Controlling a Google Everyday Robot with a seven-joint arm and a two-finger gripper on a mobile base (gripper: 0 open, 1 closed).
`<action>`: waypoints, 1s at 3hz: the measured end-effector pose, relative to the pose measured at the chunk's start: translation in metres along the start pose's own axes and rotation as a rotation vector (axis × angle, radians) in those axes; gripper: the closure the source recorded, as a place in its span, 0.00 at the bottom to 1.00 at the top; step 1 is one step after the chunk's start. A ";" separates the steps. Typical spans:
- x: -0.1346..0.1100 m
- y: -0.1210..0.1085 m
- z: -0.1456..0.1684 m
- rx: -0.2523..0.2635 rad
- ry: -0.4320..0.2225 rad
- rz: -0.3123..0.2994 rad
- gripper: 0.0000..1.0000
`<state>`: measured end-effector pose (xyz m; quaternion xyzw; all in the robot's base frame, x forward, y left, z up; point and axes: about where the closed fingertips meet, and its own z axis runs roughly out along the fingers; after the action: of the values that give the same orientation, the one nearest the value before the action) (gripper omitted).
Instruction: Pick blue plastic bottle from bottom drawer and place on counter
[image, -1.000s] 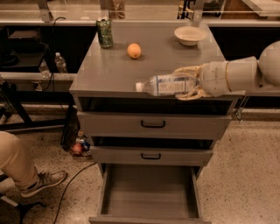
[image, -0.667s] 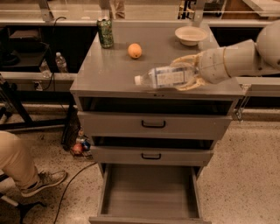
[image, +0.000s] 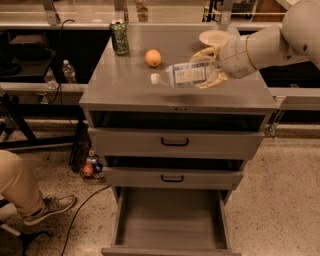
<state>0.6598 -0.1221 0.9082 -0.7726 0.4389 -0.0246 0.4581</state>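
Note:
My gripper comes in from the right and is shut on the blue plastic bottle. The bottle is clear with a white cap and a pale label. It lies sideways in the fingers, cap pointing left, a little above the middle right of the counter. The bottom drawer stands pulled open below, and its bare grey floor shows nothing inside.
On the counter stand a green drink can at the back left, an orange near the middle back and a white bowl at the back right. Two closed drawers with black handles sit below. A person's leg and shoe are at the left.
My gripper has carried the bottle up and back over the counter, from near its front edge toward the middle right.

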 end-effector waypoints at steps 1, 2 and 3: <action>0.007 -0.017 0.013 0.063 0.024 0.079 1.00; 0.016 -0.028 0.027 0.124 0.046 0.178 1.00; 0.024 -0.038 0.038 0.146 0.079 0.261 1.00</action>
<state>0.7155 -0.1056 0.9052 -0.6719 0.5503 -0.0270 0.4950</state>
